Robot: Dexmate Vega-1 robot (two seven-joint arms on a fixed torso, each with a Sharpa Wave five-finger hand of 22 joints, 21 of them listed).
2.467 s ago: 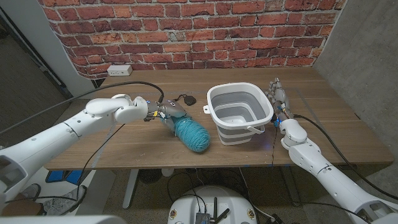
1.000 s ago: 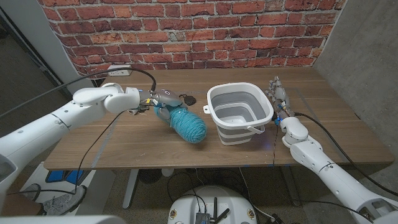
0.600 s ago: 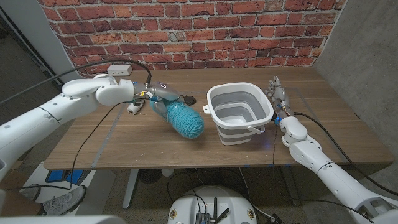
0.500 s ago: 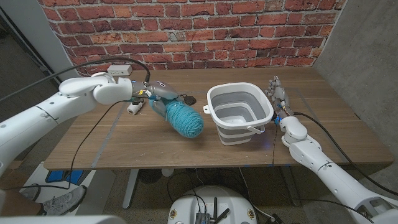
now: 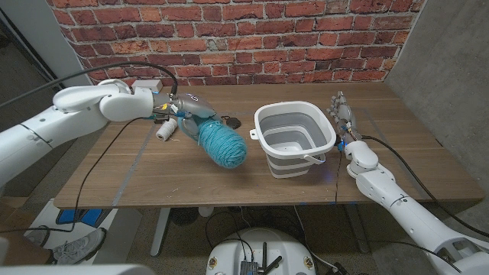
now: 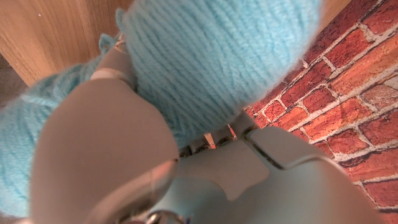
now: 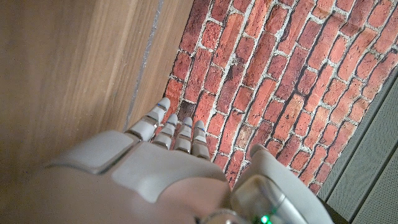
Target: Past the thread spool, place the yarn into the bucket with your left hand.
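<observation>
From the head view, your left hand (image 5: pixel 182 108) is clamped on the near end of the teal yarn (image 5: pixel 221 143), and the skein hangs off it, clear of the bench (image 5: pixel 153 176), long axis slanting down and away from the hand toward the bucket. That grey bucket (image 5: pixel 294 137) sits right of the yarn, nearer the bench's right edge, mouth open and facing up, so your carry runs rightward with a lift over the rim. The white thread spool (image 5: pixel 163 131) lies on its side on the bench just below your left hand, on the side away from the bucket. A small dark object (image 5: pixel 229 121) lies on the bench behind the yarn, low enough that it shouldn't trouble you. Your right hand (image 5: pixel 344 118) stands by the bucket's right side, fingers straight, together, holding nothing; it's close to the rim, so mind it. In the left wrist view, your fingers (image 6: pixel 93 143) wrap the yarn (image 6: pixel 211 56), strands bulging past them, brick wall (image 6: pixel 348 87) behind. In the right wrist view, your right hand (image 7: pixel 168 155) shows straight fingers (image 7: pixel 180 134) along the wooden bench (image 7: pixel 68 68), nothing gripped.
</observation>
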